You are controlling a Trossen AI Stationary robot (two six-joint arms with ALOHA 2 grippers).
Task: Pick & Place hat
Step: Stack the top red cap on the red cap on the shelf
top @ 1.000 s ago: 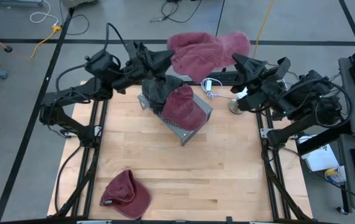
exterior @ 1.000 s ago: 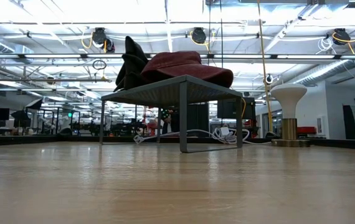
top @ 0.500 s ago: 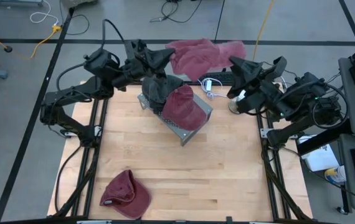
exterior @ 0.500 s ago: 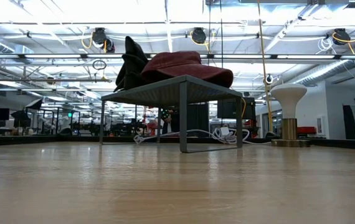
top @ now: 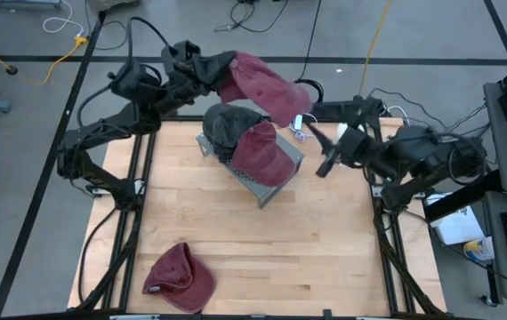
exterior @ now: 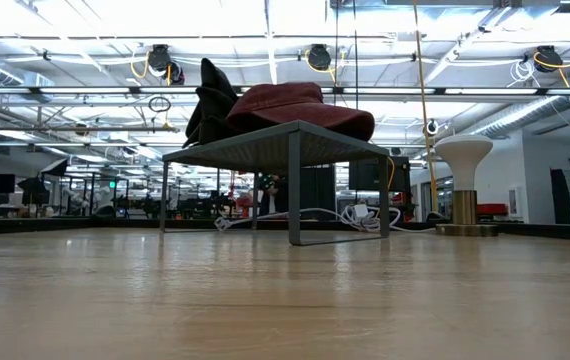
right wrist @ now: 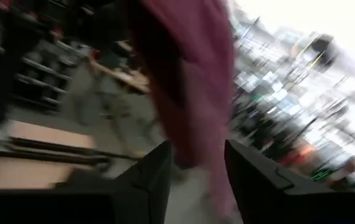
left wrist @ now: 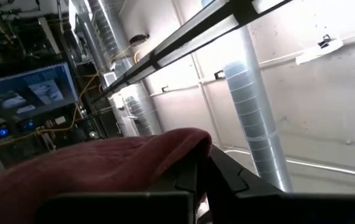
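The maroon hat [top: 262, 84] hangs in the air just past the worktop's [top: 262, 249] far edge, at about twelve o'clock from the worktop's middle, above the metal rack [top: 267, 182]. The left end effector [top: 211, 71] pinches one edge of it, fingers pressed together on the cloth; the left wrist view shows the fabric [left wrist: 96, 165] tucked between the dark fingers [left wrist: 227, 186], with most of the hat cut off by the frame. The right end effector [top: 325, 153] sits at about two o'clock, apart from the hat, its fingers [right wrist: 252, 180] spread with the maroon cloth [right wrist: 190, 81] hanging beyond them; that view is smeared by motion and little else can be made out.

Four hats can be counted: the held one, a maroon cap [top: 258, 153] and a dark cap [top: 229, 124] on the rack, and another maroon cap [top: 180, 277] lying on the worktop at about seven o'clock. From the low view the two caps on the rack overlap, the dark one [exterior: 210, 100] partly hidden behind the maroon one [exterior: 300, 105], and neither arm nor the held hat appears there. A white stand [exterior: 462, 170] shows at the worktop's right far corner. No writing or labels can be read anywhere.
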